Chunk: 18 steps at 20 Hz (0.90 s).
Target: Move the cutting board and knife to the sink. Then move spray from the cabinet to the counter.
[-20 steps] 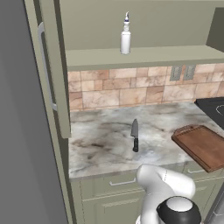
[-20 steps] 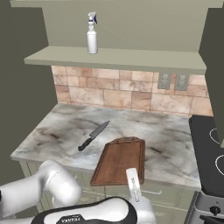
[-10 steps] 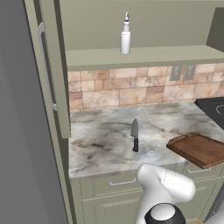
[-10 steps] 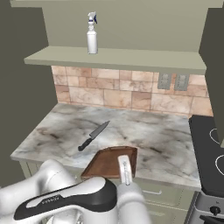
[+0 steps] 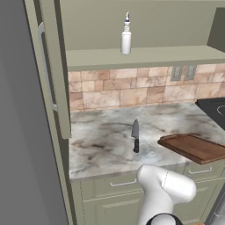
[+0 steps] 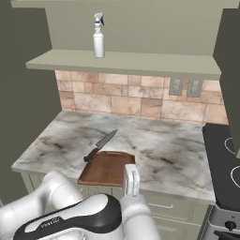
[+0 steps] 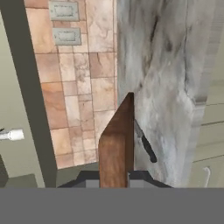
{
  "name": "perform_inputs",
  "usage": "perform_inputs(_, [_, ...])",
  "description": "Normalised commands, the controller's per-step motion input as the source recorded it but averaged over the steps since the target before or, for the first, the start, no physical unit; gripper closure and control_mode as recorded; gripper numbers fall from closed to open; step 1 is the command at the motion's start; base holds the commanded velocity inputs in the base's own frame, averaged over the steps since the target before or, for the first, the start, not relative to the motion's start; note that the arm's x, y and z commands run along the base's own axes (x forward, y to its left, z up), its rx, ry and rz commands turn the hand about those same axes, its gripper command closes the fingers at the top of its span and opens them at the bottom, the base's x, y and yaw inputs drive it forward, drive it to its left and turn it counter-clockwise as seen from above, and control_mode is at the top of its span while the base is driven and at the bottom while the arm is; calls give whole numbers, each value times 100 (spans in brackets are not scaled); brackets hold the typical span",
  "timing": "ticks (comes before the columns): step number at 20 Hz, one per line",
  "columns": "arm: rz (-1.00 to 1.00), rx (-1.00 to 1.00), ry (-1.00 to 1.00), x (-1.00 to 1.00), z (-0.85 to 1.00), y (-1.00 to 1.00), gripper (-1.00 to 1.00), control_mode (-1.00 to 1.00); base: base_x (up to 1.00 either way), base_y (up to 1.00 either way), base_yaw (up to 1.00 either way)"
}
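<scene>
Gripper [image 7: 114, 183] clamped on the cutting board [image 7: 117, 142], held edge-on, apparently lifted above the counter [image 5: 105, 143]. Knife [image 7: 144, 142] lies just beyond the board.

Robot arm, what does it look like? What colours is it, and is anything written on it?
The arm is made of fat, rounded, glossy white segments with dark black bands at the joints. One black band carries small pale lettering, too small to read. The gripper is white, with two slim, flat fingers side by side. No cables show.

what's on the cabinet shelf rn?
The spray stands upright on the cabinet shelf, nothing else beside it. The shelf's far right end is hidden behind the dark door edge.
</scene>
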Motion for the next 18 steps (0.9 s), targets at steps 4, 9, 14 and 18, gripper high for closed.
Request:
perform_inputs(4, [10, 16, -2, 0, 11, 6, 100, -100, 0, 0, 0])
perform_inputs(9, [10, 10, -5, 0, 10, 0, 100, -100, 0, 0, 0])
perform_inputs(14, [4, 1, -15, 0, 10, 5, 100, -100, 0, 0, 0])
perform_inputs(18, [1, 0, -21, 0, 10, 8, 100, -100, 0, 0, 0])
